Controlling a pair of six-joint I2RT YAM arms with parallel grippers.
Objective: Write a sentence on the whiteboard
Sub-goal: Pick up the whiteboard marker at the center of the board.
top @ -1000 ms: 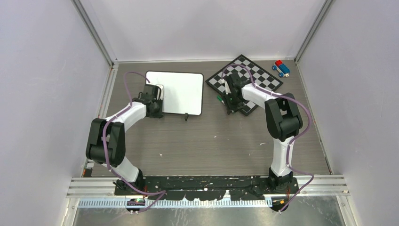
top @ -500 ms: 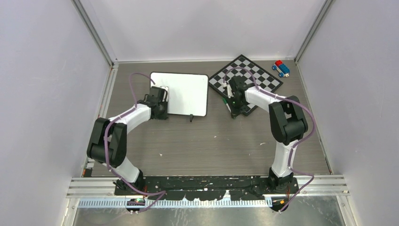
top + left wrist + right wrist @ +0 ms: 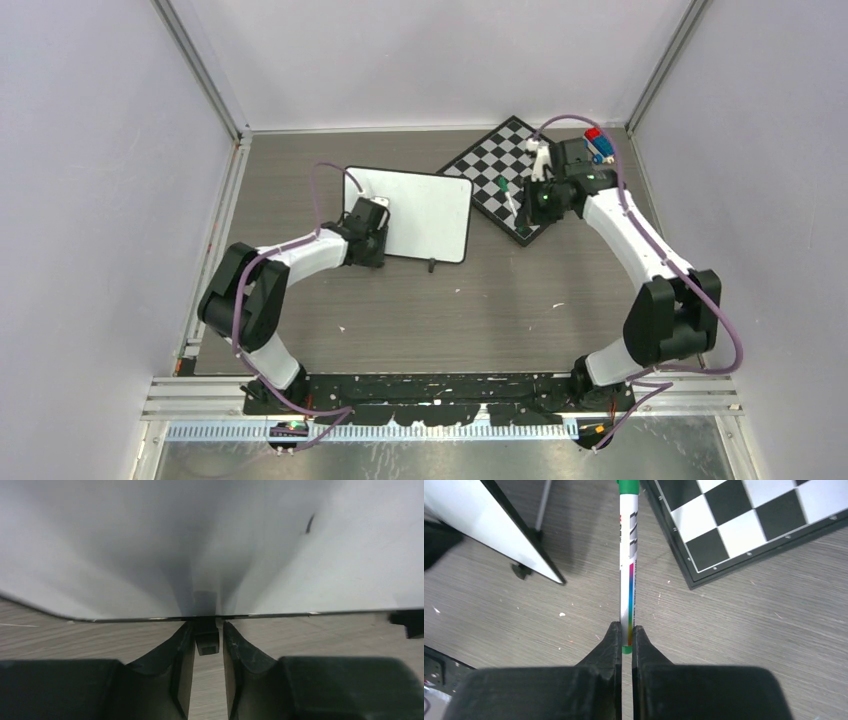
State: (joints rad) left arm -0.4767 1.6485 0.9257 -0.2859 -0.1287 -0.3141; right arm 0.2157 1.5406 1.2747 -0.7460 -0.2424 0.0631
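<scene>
While the left gripper [image 3: 206, 630] has its 2 fingers drawn in to a narrow gap around a small black tab [image 3: 206, 642] on the near-left edge of the whiteboard [image 3: 420, 205], that board sits toward the far edge of the bench [image 3: 450, 310], about midway across and turned askew. Its face is plain white, with rounded corners, a thin dark rim and small black feet. The right gripper [image 3: 626, 630] is clamped tight on a marker [image 3: 629, 570], white-barrelled with green ends, just beside the near corner of the chessboard [image 3: 490, 165] at the far-right corner.
</scene>
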